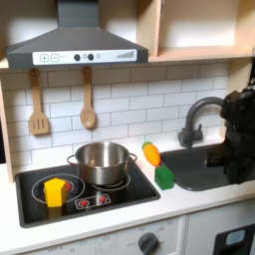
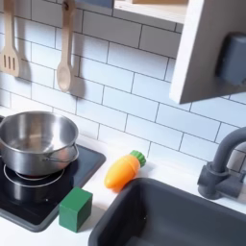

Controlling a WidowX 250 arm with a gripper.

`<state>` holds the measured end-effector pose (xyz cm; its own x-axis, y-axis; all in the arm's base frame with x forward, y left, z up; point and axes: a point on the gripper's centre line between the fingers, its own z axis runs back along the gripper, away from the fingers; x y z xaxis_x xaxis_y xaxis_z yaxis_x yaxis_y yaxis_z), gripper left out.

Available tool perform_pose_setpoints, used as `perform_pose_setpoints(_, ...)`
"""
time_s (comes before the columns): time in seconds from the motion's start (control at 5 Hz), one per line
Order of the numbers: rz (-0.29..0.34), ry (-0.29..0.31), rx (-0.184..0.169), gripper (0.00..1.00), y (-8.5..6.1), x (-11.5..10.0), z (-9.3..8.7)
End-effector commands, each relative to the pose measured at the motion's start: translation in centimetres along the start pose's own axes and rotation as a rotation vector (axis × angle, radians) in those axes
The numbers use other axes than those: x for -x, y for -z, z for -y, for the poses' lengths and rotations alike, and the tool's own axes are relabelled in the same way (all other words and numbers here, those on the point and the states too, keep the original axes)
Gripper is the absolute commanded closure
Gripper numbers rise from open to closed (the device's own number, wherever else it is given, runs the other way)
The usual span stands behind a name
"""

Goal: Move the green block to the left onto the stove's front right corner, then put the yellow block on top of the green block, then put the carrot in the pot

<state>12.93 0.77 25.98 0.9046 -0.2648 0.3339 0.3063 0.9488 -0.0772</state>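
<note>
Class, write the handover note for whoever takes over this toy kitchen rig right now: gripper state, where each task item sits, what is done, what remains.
Gripper: the arm is at the first exterior view's right, over the sink; I cannot tell whether its jaws are open or shut.
Green block: at the stove's front right corner.
Yellow block: on the front left burner, apart from the green one.
Carrot: lying on the counter between stove and sink.
Pot: on the rear right burner.
Done: the green block looks placed.
Left: stack yellow on green, then carrot into pot.

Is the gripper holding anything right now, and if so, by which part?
No; the arm is a dark blur over the sink, its jaws indistinct.
</note>
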Motion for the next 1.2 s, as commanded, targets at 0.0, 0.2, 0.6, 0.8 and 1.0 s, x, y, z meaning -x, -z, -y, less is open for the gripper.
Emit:
perform_pose_setpoints(0.0,-0.003,-0.002,0.003,0.00,0.03,0.05,0.03)
perform_pose_setpoints(0.2,-0.001,-0.001,0.000,0.00,-0.03,0.06,0.03)
perform_pose_setpoints(0.6,0.011,-0.018,0.048,0.00,-0.10,-0.22,0.04)
perform_pose_setpoints(0.8,-0.011,0.067,0.024,0.00,-0.08,-0.57,-0.08)
perform_pose_setpoints(1.0,-0.019,0.094,0.016,0.00,-0.06,-0.88,-0.49)
